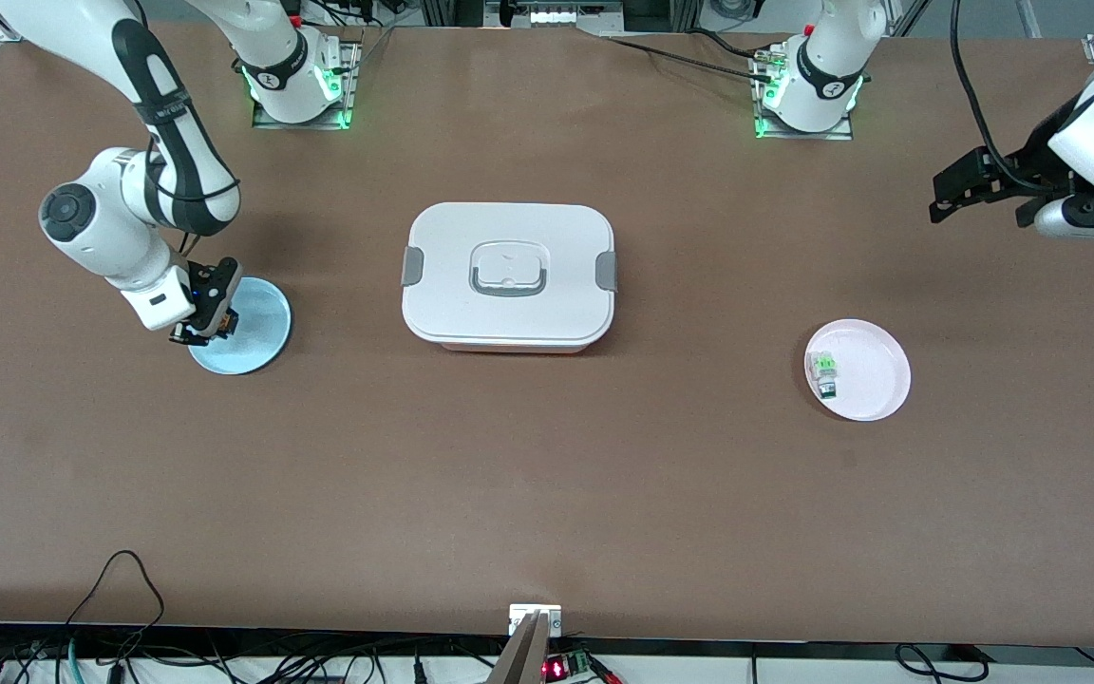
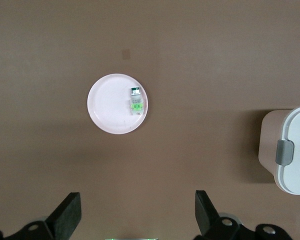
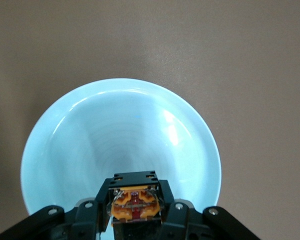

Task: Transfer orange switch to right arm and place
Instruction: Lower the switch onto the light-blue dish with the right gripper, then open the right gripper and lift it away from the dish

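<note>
Currently the right end effector (image 1: 208, 321) is gripping the orange switch (image 3: 134, 206) between closed fingers and hovering over the blue plate (image 1: 257, 332) at the right arm's end of the desk (image 1: 547, 494). Holding the switch low over the plate's edge is, by judgement, setting up a short, controlled release, so the handover looks complete and only the placing is outstanding. The left end effector (image 2: 137, 212) is waiting with fingers spread wide and nothing between them, raised over the left arm's end of the desk, clear of the work. Below it, the pink plate (image 1: 875, 394) is carrying a green-and-white part (image 1: 825, 372). A lidded white box (image 1: 509, 277) is sitting between the two plates.
</note>
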Robot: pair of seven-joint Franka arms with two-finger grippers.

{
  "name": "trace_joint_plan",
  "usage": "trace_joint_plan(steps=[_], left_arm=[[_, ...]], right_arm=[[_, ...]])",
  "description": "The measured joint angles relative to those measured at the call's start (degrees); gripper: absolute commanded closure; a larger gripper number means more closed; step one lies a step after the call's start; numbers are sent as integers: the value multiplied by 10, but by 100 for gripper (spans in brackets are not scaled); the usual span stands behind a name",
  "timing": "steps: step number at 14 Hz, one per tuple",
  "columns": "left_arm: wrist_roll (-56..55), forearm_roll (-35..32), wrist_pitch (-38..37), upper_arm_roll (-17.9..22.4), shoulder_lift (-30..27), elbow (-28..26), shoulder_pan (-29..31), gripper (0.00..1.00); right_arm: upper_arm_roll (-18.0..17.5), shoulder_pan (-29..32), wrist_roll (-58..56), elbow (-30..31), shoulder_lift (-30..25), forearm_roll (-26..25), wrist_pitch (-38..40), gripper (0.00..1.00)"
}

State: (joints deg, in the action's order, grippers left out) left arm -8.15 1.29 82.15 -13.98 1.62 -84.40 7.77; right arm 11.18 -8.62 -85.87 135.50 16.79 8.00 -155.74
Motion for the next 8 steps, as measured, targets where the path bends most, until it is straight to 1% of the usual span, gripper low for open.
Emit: trace_joint_plan(steps=[2,4,5,6,7,8], left_arm=[[-16,-7,-3,9,1,0,-1,0],[-16,-7,-3,16,2,0,-1,0],[-17,-7,-2,16,4,0,-1,0],[-16,-7,2,17,5,0,-1,0],[-13,-8,8,18,6,0,-1,0],[-6,-9,16,23,7,0,-1,0]], right_arm=[[-12,0,0,1,23,3,-27,98],[-24,-1,0,1,35,13,-35,97],[-28,-2,0,1,36,16,-36,87],[-30,-2,0,0,36,18,-36,45],[-30,-3,0,0,36,19,-36,0],[-30,-3,0,0,36,20,-36,0]])
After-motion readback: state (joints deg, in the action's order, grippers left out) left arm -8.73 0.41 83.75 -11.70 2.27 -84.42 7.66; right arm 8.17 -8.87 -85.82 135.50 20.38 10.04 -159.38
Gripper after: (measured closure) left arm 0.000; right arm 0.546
